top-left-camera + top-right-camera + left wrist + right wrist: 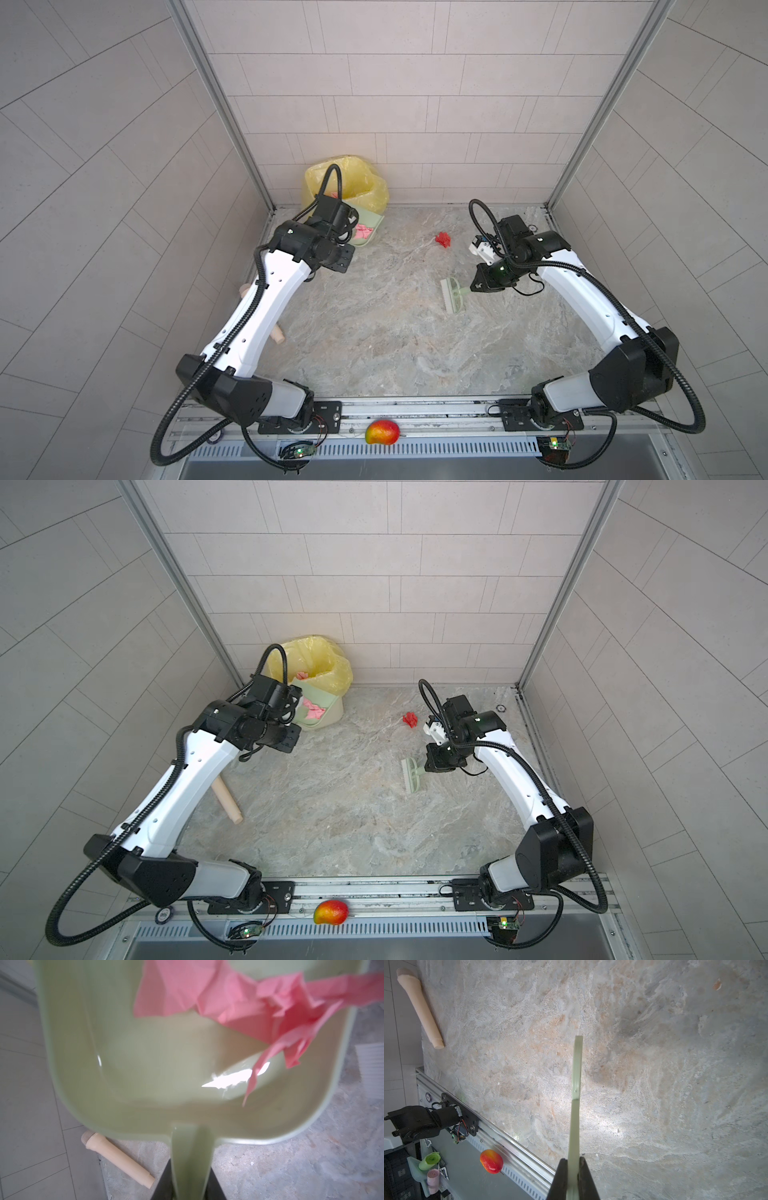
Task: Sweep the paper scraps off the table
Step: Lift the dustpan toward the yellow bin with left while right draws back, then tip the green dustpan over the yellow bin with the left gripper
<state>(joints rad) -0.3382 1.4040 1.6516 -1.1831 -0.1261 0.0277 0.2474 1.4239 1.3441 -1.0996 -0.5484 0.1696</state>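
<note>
Paper scraps point(228, 999) inside dustpan point(124, 1064) gripped by left fingers point(164, 1184), red scrap point(443, 240) near right fingers point(560, 1180) gripping brush point(453, 296).

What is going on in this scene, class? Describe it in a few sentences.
A two-armed robot is clearing paper scraps off the table. The left end effector grips the green dustpan by its handle and holds it up against the yellow-lined bin, with pink scraps lying in the pan. The right end effector is shut on the handle of the green brush. One red scrap lies on the table, not yet swept.
</note>
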